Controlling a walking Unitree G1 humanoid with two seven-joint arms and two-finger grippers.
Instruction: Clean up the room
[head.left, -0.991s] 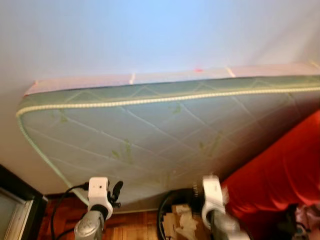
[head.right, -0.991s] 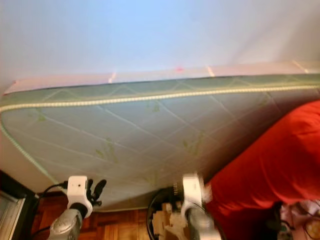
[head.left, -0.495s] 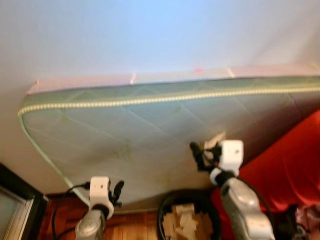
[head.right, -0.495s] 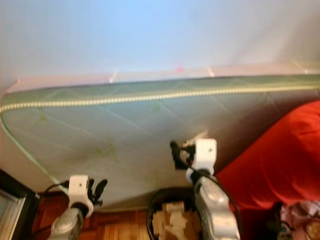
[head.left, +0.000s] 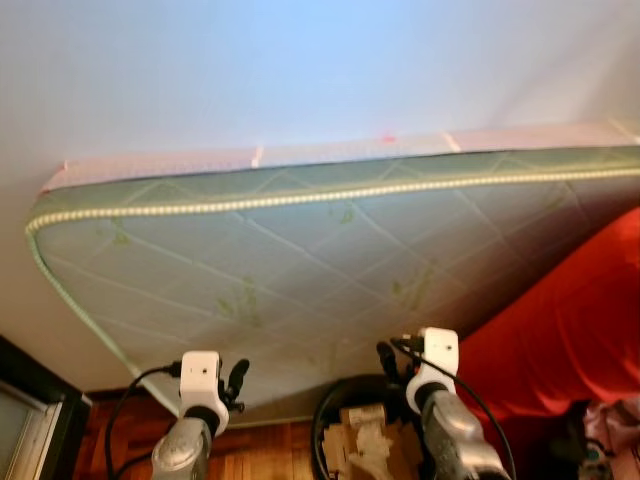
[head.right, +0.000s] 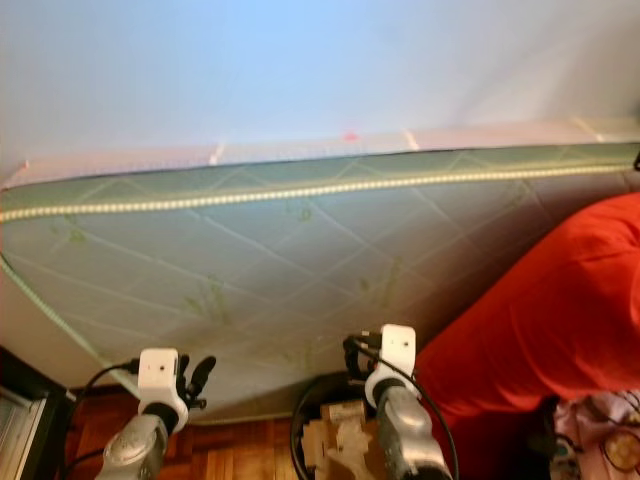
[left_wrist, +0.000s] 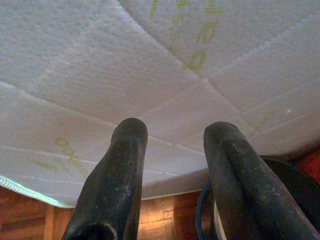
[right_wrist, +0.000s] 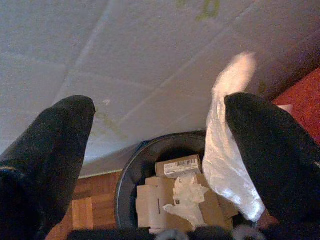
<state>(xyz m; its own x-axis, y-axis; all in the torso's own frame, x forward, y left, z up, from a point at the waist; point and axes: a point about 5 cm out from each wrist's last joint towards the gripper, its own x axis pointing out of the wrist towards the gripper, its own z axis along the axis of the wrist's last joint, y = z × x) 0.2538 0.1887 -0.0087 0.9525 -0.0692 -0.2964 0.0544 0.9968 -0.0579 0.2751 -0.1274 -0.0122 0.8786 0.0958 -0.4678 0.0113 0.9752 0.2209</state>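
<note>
A black round trash bin (right_wrist: 125, 186) stands on the wood floor at the foot of a pale green quilted mattress (head.left: 300, 270) that leans on the wall. Cardboard and crumpled paper (right_wrist: 172, 200) lie inside the bin. My right gripper (right_wrist: 160, 107) hovers above the bin, open wide. A white crumpled scrap (right_wrist: 227, 150) clings to the inner side of one finger and hangs over the bin. That gripper also appears at the bin's far rim (head.left: 392, 358). My left gripper (left_wrist: 175, 135) is open and holds nothing, low at the left (head.left: 237, 378) and facing the mattress.
A red cover (head.left: 570, 340) drapes over something bulky on the right, right beside the bin. Dark furniture (head.left: 30, 400) stands at the lower left, with a black cable (head.left: 125, 420) near it. Wood floor (head.left: 270, 455) shows between my arms.
Half a second ago my right gripper was raised against the mattress with the white scrap; it has come down over the bin. The left arm has stayed put.
</note>
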